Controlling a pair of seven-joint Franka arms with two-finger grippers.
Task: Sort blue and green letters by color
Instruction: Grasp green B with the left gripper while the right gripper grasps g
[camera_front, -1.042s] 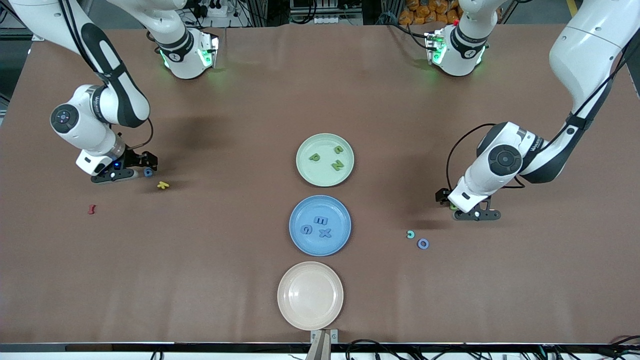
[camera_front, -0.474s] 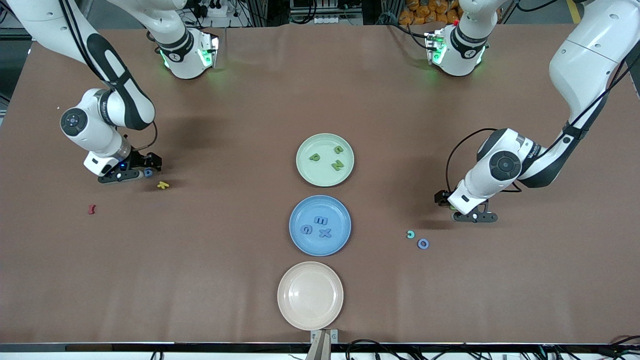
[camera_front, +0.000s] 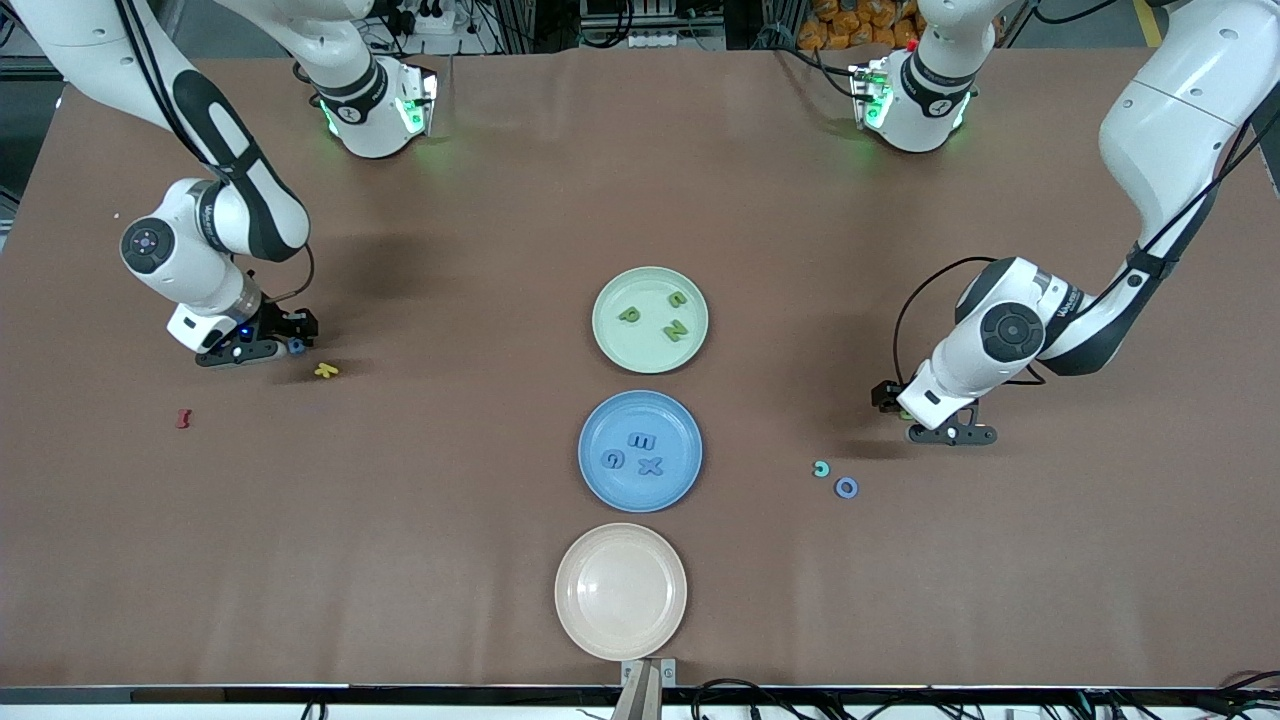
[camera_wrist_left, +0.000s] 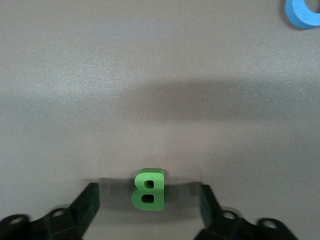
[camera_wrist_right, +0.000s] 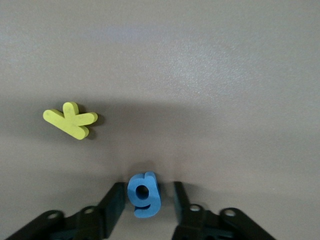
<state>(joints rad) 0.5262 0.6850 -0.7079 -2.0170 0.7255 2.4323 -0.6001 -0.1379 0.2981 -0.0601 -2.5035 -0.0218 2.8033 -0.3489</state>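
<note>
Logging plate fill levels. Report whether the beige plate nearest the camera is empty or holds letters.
Empty. The beige plate shows only bare surface in the front view; no letters lie in it.

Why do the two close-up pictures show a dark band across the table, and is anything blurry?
Left wrist view: the band is the arm's own shadow over the green B; the left gripper fingertips look sharp. Right wrist view: a like shadow reaches the yellow letter and blue g, both crisp. Front view: soft shadows beside each arm, green glow at the bases.
</note>
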